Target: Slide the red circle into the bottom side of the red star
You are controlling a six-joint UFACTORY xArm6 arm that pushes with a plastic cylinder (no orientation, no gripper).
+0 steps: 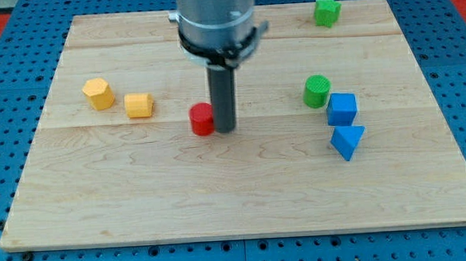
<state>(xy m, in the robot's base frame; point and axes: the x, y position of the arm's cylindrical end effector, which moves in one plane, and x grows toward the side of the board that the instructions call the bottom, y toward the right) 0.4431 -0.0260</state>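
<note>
The red circle [202, 119] lies near the middle of the wooden board [244, 186]. My tip [225, 130] stands right against the red circle's right side, touching or nearly touching it. The rod comes down from the arm's grey body at the view's top centre. No red star shows in this view; it may be hidden behind the arm's body, I cannot tell.
Two yellow blocks, one hexagon-like [98, 93] and one squarish [138, 105], lie at the left. A green circle [316, 90], a blue cube [342, 109] and a blue triangle [347, 140] cluster at the right. A green star [327, 11] sits at the top right.
</note>
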